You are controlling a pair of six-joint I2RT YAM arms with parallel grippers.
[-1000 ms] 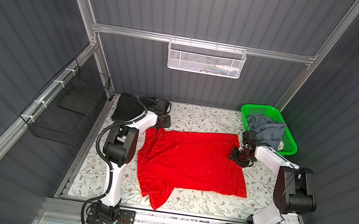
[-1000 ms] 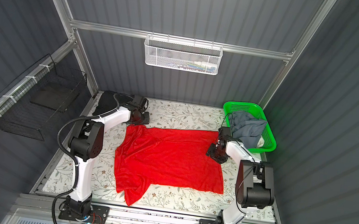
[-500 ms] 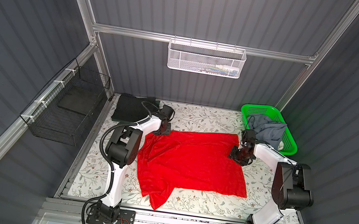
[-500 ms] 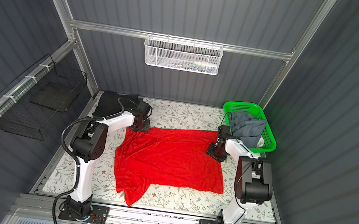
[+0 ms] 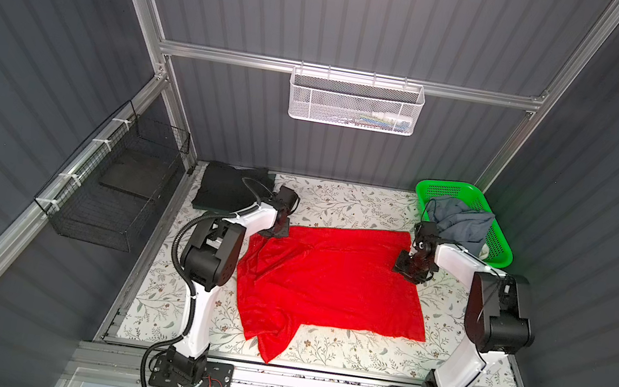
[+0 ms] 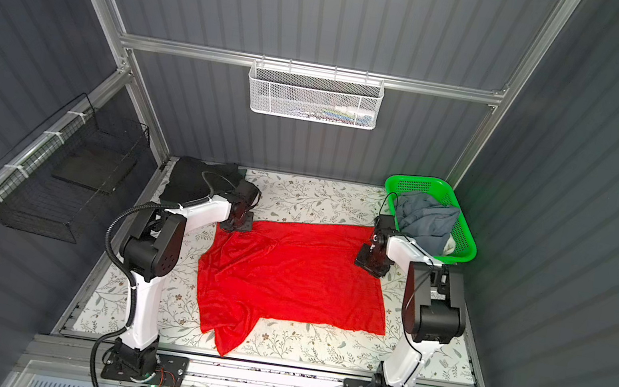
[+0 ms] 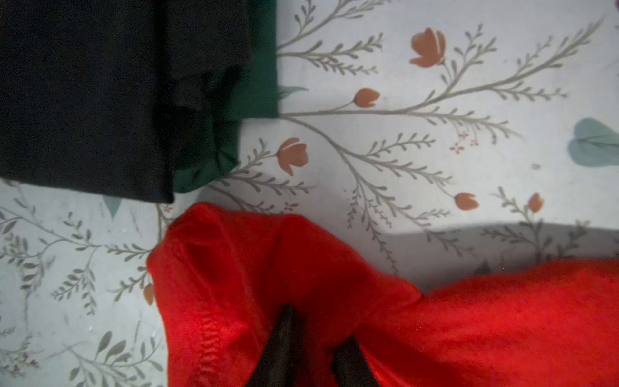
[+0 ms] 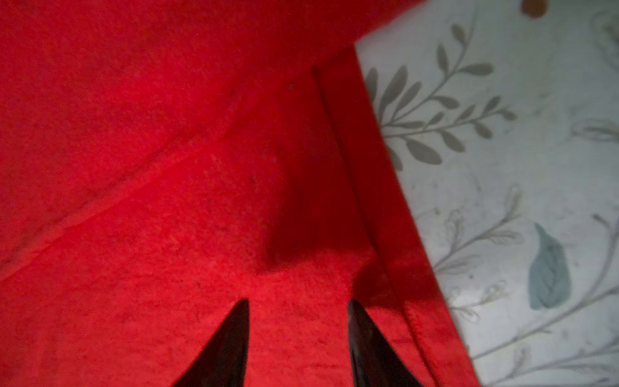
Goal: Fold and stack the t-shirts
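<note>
Ok so the red t-shirt [image 5: 332, 278] is laid out mostly flat across the middle of the floral-covered desk [image 5: 361, 202]. One bunched-up end is trailed toward the front edge. Its back-left corner is being closed on by the left gripper [image 5: 278, 231], not gripped yet. In the left wrist view a raised fold of red cloth is seen between the still-parted dark fingers [image 7: 284, 345], with the fabric puckered up all around them.

The right gripper [image 5: 411, 271] is parked on the shirt's back-right corner with its jaws held apart. In the right wrist view, only flat red cloth just inside the hem is seen between them, nothing caught.

A folded black t-shirt [image 5: 224, 189] is tucked into the desk's back-left corner, just beside the red one, with a strip of desk left between. A dark green t-shirt [image 7: 258, 67] is seen peeking out from under it. The grey-blue t-shirt [image 5: 459, 222] is dumped, crumpled, in the green basket [image 5: 500, 254] at the back right.
</note>
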